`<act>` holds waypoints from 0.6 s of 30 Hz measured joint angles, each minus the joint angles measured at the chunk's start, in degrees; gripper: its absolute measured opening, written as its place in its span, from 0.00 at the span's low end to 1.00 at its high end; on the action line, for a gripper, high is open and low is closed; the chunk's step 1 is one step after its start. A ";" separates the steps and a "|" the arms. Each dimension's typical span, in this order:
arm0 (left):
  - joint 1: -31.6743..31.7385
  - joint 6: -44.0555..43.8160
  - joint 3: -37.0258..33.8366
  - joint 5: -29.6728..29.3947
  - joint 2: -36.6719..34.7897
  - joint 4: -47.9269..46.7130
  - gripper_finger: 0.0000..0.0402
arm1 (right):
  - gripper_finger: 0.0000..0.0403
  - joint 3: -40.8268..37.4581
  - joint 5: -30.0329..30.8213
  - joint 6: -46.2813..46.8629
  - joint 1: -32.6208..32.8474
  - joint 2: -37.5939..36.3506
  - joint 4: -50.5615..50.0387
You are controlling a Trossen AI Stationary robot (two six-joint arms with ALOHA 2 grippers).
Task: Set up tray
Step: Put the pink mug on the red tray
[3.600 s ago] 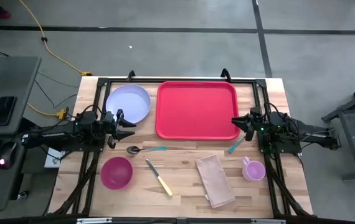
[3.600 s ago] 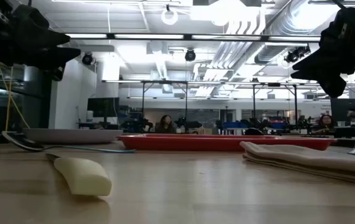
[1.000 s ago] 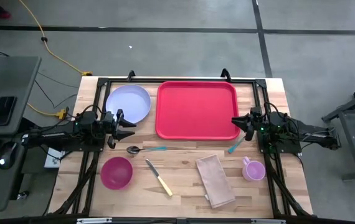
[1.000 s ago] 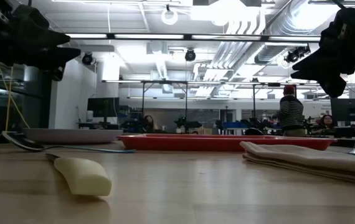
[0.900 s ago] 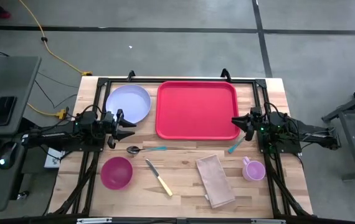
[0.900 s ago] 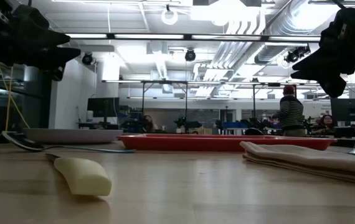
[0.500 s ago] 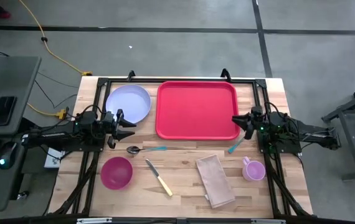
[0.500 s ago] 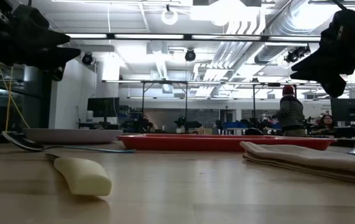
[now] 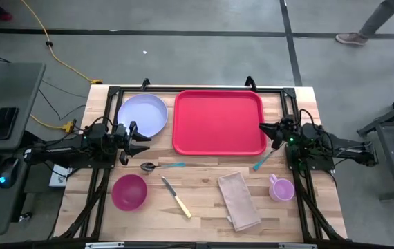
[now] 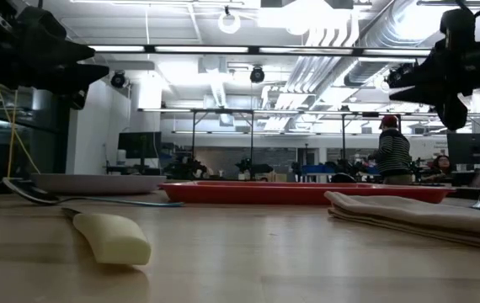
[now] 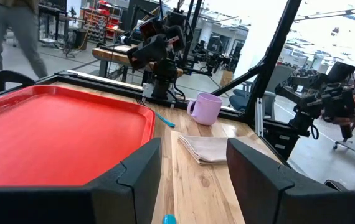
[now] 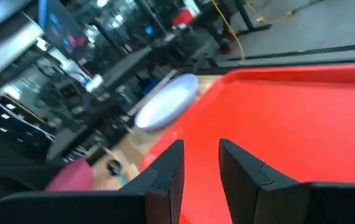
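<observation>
The large flat red plastic tray (image 9: 218, 122) lies empty at the tabletop's far edge. Right gripper (image 9: 265, 128), fingers narrowly parted and empty, hovers at its right rim; left gripper (image 9: 140, 142), fingers wide, waits. One piece should be taken at a time.

Open-plan robotics lab: exposed ceiling ducts (image 10: 333, 34), further robot rigs (image 11: 159, 46).

You have the tray (image 9: 219, 122), a large flat red rectangle with rounded corners and a low raised rim, lying level and bare. It sits between your two grippers, its right edge just beside the right gripper (image 9: 266, 129) and apart from the left gripper (image 9: 144, 140).
</observation>
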 joint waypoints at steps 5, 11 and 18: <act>0.00 0.00 0.00 0.00 0.00 -0.01 0.53 | 0.19 0.10 -6.31 -5.84 -0.02 0.00 6.34; 0.00 0.00 0.00 0.00 0.00 -0.01 0.53 | 0.19 3.77 -13.04 -12.90 0.01 0.55 6.19; 0.01 0.00 0.00 0.00 0.00 -0.01 0.53 | 0.19 15.70 -15.51 -13.27 -0.02 7.76 -9.84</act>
